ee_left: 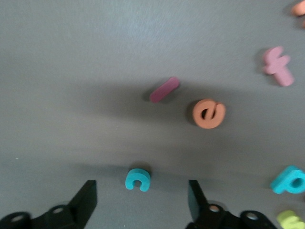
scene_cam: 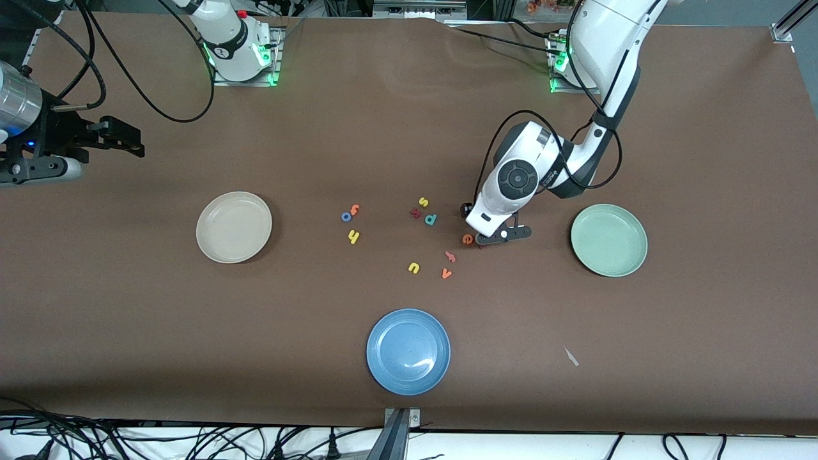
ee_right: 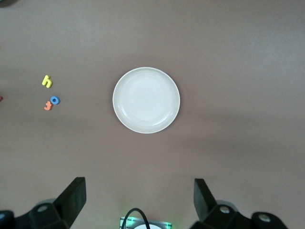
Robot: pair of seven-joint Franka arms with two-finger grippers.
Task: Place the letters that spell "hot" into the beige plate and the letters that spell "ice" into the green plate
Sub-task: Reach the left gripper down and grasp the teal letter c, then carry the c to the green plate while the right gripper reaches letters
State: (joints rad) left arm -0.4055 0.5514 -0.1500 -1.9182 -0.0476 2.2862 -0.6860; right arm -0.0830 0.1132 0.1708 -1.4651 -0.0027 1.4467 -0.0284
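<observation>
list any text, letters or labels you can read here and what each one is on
No printed words or brand marks are readable; the only text is loose foam letters lying on the table:
"h": yellow letter
"o": blue ring
"t": orange letter
"e": orange letter
"c": teal letter
"i": dark red bar
"u": yellow letter
"v": orange letter
"s": yellow letter
"p": teal letter
"f": pink letter

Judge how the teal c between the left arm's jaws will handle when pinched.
The teal c looks like small foam, so probably light and slightly squashy. Lying flat on the table, it shouldn't roll. Its low profile may let it slip or twist as the left gripper pinches.
</observation>
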